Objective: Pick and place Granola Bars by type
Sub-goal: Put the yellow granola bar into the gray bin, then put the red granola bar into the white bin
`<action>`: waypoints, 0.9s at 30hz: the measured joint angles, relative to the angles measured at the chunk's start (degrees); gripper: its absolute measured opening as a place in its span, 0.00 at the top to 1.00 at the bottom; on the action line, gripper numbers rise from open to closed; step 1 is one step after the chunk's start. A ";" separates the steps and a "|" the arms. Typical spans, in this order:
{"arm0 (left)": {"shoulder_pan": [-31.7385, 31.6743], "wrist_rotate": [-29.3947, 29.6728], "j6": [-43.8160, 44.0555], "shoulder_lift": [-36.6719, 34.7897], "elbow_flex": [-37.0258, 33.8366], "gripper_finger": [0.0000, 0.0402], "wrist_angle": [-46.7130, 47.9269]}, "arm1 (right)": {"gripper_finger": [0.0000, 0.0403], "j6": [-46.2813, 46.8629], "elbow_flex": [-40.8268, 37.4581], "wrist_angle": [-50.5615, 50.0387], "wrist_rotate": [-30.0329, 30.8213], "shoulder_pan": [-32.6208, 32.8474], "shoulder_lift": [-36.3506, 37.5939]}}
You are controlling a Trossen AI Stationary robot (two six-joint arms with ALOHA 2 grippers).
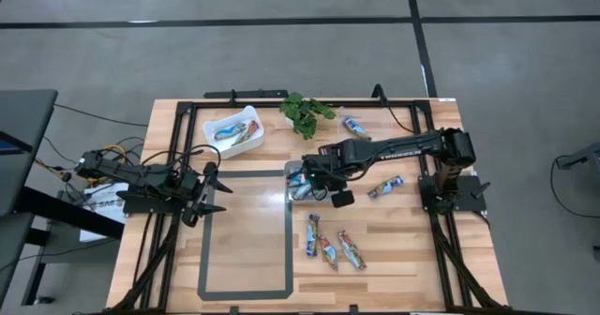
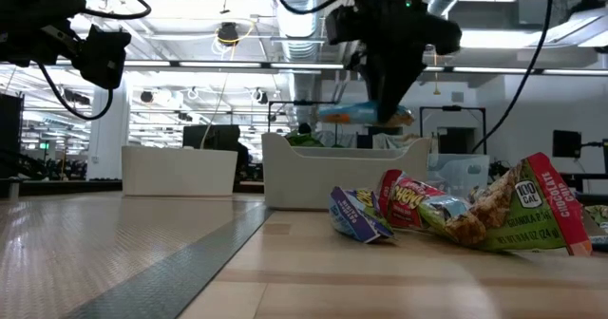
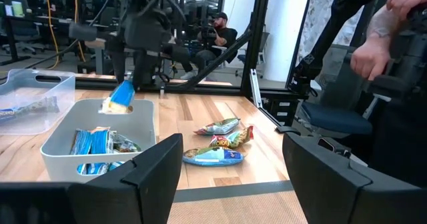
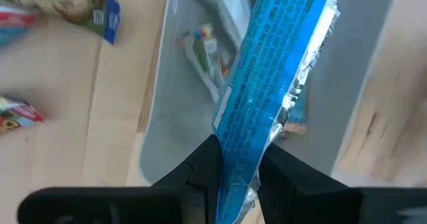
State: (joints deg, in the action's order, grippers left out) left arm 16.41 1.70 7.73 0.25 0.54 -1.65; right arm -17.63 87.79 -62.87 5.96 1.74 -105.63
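Pale wooden planks make up the surface, which sits on a grey concrete floor and carries a dark taped rectangle toward its left half. Above a grey bin near the middle of the surface, the right end effector is clamped on the lower end of a blue granola bar, which hangs over the bin's open top; in the low view the same bar is held clear above the bin's rim. Several blue-wrapped bars already lie inside that bin. A white bin near the far left of the surface holds a few multicoloured bars. Three more bars lie loose on the wood nearer the front, one bar lies just in front of the right arm, and another lies at the far edge beside a green leafy sprig. From the low view, the nearest loose wrappers are crumpled together, purple, red and green. The left end effector waits at the left side of the surface by the taped rectangle, its fingers partly open and holding nothing. Beyond the surface, a seated person shows in the room, and another person's hand is at the edge of the left wrist view.
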 joint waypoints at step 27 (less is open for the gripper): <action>0.02 0.00 0.00 0.00 0.00 0.38 0.00 | 0.41 25.58 0.11 0.81 -0.37 1.09 -0.47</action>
State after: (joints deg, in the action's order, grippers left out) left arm 16.43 1.69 7.73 0.25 0.54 -1.65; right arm 7.95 87.90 -62.06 5.58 2.82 -106.10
